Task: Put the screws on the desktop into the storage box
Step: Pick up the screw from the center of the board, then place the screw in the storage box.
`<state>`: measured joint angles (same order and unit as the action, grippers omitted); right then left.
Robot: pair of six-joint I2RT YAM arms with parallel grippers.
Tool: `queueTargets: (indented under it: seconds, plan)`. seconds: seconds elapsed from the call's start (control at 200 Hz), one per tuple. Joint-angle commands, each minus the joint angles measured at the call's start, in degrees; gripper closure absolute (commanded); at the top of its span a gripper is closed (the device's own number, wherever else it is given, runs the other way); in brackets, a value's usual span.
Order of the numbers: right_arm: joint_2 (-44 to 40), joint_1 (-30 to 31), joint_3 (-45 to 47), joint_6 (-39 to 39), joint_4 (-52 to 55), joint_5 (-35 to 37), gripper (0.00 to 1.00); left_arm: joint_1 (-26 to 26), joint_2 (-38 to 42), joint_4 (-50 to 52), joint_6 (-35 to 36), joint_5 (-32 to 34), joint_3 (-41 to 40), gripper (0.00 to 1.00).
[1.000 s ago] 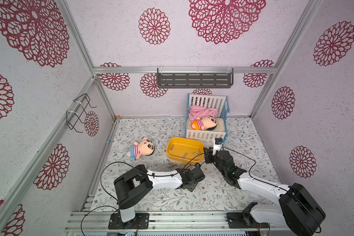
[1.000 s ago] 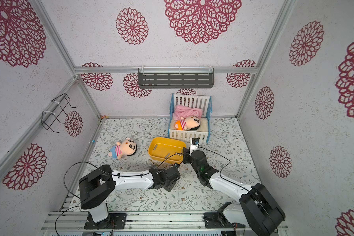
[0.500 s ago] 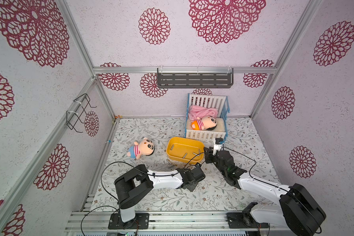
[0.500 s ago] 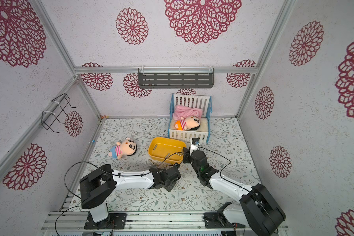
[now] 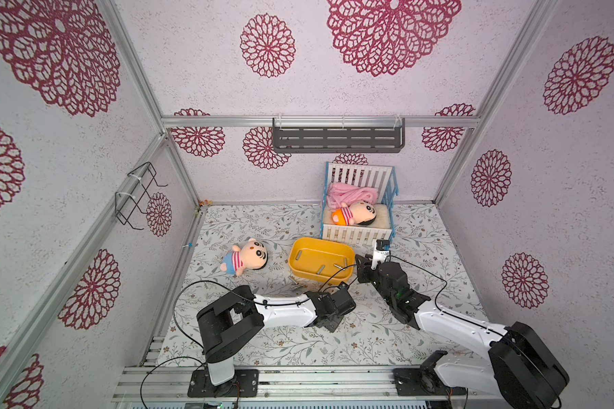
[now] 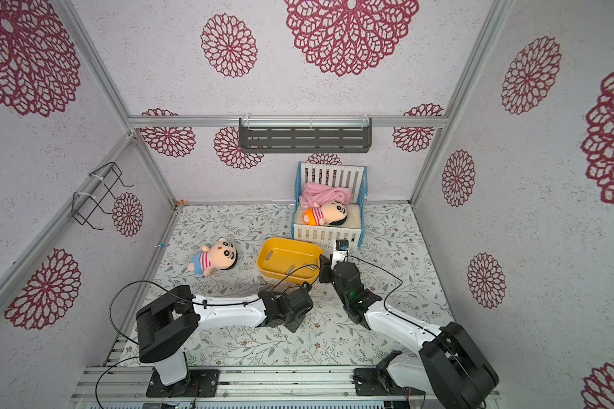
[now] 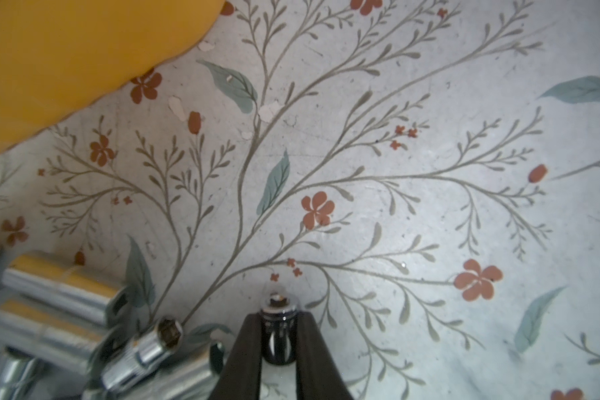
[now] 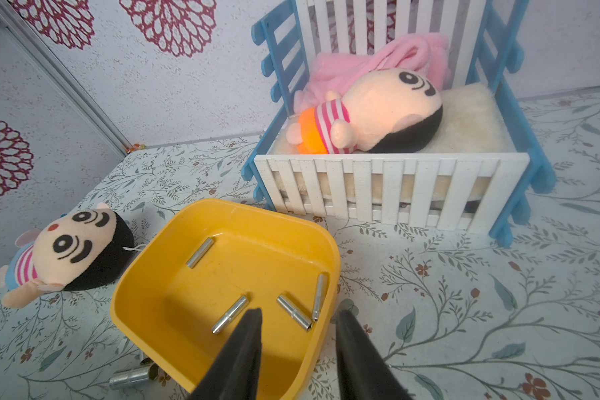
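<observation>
Vine-printed desktop (image 5: 369, 340); crimson-medallion walls (image 5: 316, 88) on three sides

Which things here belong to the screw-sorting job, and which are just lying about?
Job: storage box, four screws in it, loose screws on the desktop, one screw in the left gripper.
Lying about: toy crib, plush doll in it, second plush doll, pink blanket, wall shelf.

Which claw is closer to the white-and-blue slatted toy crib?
Right. The right gripper hangs over the rim of the yellow plastic tub, just before the crib; the left gripper is down at the desktop on the near side of the tub.
</observation>
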<state>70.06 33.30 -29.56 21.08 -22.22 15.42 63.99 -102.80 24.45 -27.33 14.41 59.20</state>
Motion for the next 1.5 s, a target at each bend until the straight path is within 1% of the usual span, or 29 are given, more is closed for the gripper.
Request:
queueTargets:
  seconds: [0.0, 0.085, 0.285, 0.395, 0.445, 0.57, 0.745, 0.841, 1.051, 1.161, 1.286, 1.386, 1.496]
  plan:
    - [-1.77, -0.66, 0.38, 1.1, -2.2, 1.02, 0.6, 0.44, 3.9, 0.25, 1.08, 0.09, 0.47, 0.95]
    - [-1.67, -0.77, 0.38, 1.22, -2.09, 1.02, 0.6, 0.31, 5.85, 0.25, 1.25, 0.26, 0.69, 0.98]
    - [-2.17, -0.87, 0.64, 1.55, -1.92, 1.54, 0.6, -1.4, 11.95, 0.25, 1.86, 0.1, 1.13, 1.0]
    - [-2.56, -0.95, 0.73, 1.66, -1.91, 1.53, 0.6, -3.66, 14.08, 0.25, 1.85, -0.61, 2.43, 1.0]
    - [-2.73, -0.96, 0.8, 1.77, -1.93, 1.67, 0.6, -4.71, 14.68, 0.25, 1.62, 0.19, 3.29, 1.0]
    - [-2.9, -1.04, 0.91, 1.77, -1.94, 1.73, 0.6, -8.7, 14.92, -1.11, 1.38, -0.65, 5.87, 1.0]
    - [-2.83, -1.04, 0.91, 1.94, -2.03, 1.28, 0.6, -14.56, 11.31, -1.95, 0.75, -3.95, 11.38, 1.0]
    - [-2.87, -1.08, 0.91, 2.07, -1.99, 1.39, 0.6, -16.38, 8.38, -2.9, 0.07, -3.0, 13.7, 1.0]
    - [-3.62, -1.09, 1.26, 2.21, -2.21, 1.46, 0.61, -20.67, 1.67, -6.34, -2.74, -4.67, 16.5, 1.0]
    - [-3.52, -1.13, 1.26, 2.28, -2.15, 1.29, 0.61, -21.86, -1.46, -7.21, -2.63, -4.61, 18.24, 1.0]
    - [-3.4, -1.13, 1.69, 2.23, -2.8, 2.06, 0.61, -22.79, -4.78, -7.2, -3.31, -4.97, 20.08, 0.97]
    - [-3.79, -1.11, 2.01, 2.28, -3.13, 2.01, 0.61, -23.18, -6.05, -7.39, -3.58, -3.76, 20.23, 0.92]
    - [-4.23, -1.12, 2.49, 2.31, -3.97, 1.02, 0.61, -23.68, -6.84, -7.39, -3.59, -3.98, 20.52, 0.85]
